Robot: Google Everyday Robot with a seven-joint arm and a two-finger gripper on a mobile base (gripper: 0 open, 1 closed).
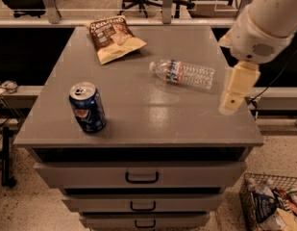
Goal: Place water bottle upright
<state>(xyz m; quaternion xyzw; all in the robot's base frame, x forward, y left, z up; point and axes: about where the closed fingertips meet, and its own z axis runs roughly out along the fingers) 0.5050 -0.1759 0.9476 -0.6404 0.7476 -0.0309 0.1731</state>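
Right of centre on the bench, the water bottle lies on its side, cap pointing left; the gripper hangs just right of it, fully open.

No lettering legible anywhere. Blue can, near front-left corner: round red-white-blue emblem, no words readable. Chip bag, near back edge: printed lettering, blurred. Water bottle, red-blue label band: unreadable. Gripper hangs over right edge.
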